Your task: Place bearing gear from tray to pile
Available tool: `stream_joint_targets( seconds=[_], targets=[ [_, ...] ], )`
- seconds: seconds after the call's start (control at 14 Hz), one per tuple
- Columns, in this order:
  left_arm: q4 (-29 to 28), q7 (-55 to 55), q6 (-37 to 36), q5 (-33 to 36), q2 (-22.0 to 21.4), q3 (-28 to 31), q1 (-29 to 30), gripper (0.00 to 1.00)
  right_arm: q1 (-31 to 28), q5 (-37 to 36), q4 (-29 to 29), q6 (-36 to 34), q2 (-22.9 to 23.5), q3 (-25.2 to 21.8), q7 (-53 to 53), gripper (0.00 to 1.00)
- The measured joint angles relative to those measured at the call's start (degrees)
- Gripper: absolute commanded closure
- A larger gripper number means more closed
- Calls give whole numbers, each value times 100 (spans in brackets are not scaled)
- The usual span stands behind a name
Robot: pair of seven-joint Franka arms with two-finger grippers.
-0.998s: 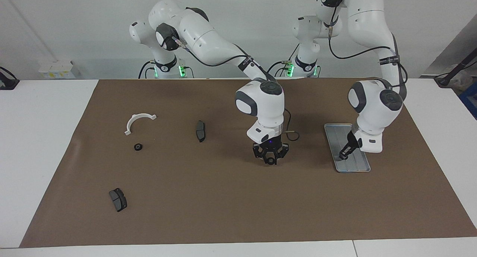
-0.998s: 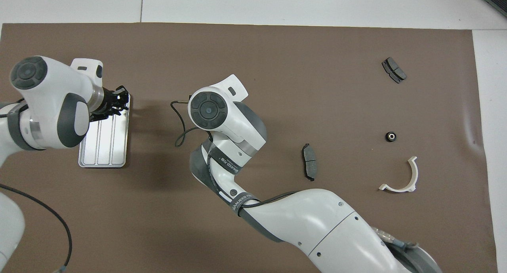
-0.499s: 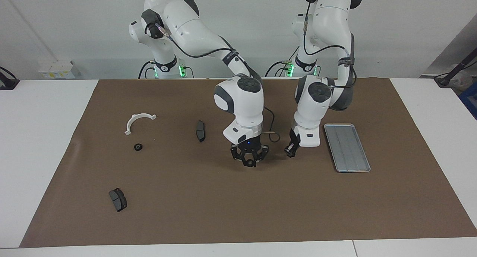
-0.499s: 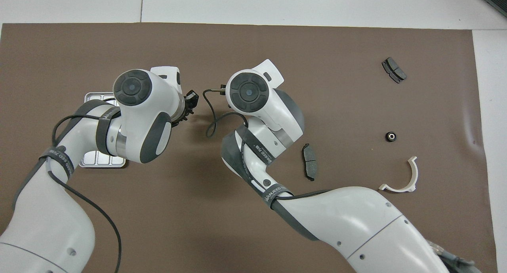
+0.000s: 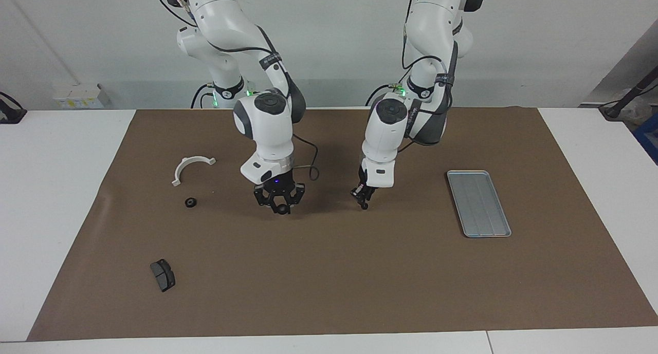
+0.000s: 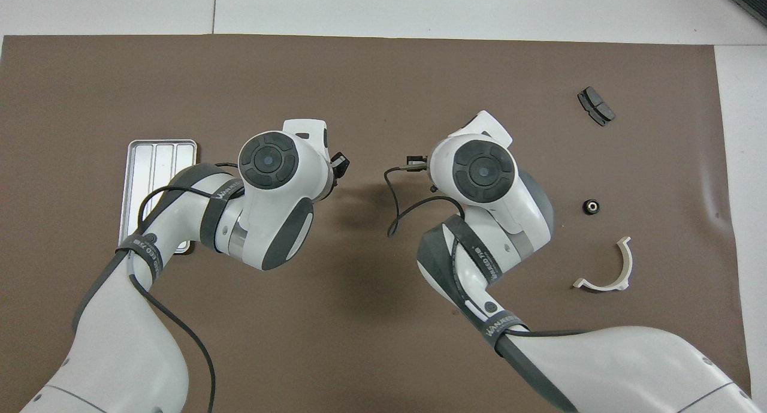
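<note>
facing view, held against a second ago: finds the right gripper [image 5: 280, 206] carried away from the middle of the brown paper mat [image 5: 329, 272] toward the right arm's end of the desk [image 5: 51, 189], and now hanging low over the mat, near the scattered pile. finds the left gripper [image 5: 364, 202] drawn off the flat silver-grey ridged metal tray [image 5: 478, 205] and brought over the middle of the mat, well apart from that tray. reads this as the carry almost finished: pick-up behind, set-down not yet made.

shows the right gripper closed in on a small black round bearing gear [image 5: 281, 209], pinched at the very fingertips and seemingly several centimetres above the mat. cannot tell whether the left gripper is parted or closed, nor whether the dark speck at its tip is a part at all.

shows the tray bare, with its ridges uncovered.

makes the bearing gear out as a compact dark knob, much like the small black round piece [image 5: 190, 202] already in the pile; cannot make out any hole or teeth.

places that round piece just farther from the robots than the white half-ring bracket [image 5: 191, 166], with a dark grey brake pad [image 5: 163, 275] farther out still.

overhead view: hides the bearing gear under the right arm's wrist.

calls for a short lowering and release beside the round piece.
</note>
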Motion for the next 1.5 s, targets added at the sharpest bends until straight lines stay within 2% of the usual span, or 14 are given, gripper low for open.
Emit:
stream_joint_targets(
  seconds=[0.29, 0.36, 0.43, 0.5, 0.64, 0.86, 1.0, 1.28, 1.5],
  targets=[
    [7, -28, -156, 0, -12, 39, -32, 0, -541, 9, -423, 3, -28, 3, -523, 100],
    [20, -28, -189, 0, -31, 89, 8, 0, -582, 30, -506, -7, -47, 4, -523, 83],
    [56, -24, -194, 0, -73, 133, 134, 0, -611, 64, -582, -47, -78, 6, -523, 30],
    [119, 41, -205, 0, -147, 157, 360, 0, -630, 116, -628, -103, -109, 6, -523, 0],
    [248, 561, -396, 2, -466, 178, 1057, 0, -639, 258, -657, -179, -165, 7, -523, 0],
    [376, 2084, -1170, -1, -1111, 198, 2165, 0, -638, 676, -609, -187, -253, 20, -523, 0],
    [506, 3243, -1762, -1, -1382, 204, 2648, 0, -616, 942, -400, -289, -289, 43, -523, 0],
    [748, 5184, -2948, -1, -1946, 209, 3356, 0, -312, 1474, 328, -594, -189, 100, -479, 0],
    [754, 5812, -3917, -1, -2488, 176, 3409, 0, 170, 1495, 1216, -1146, 204, 107, 79, 0]
  ],
)
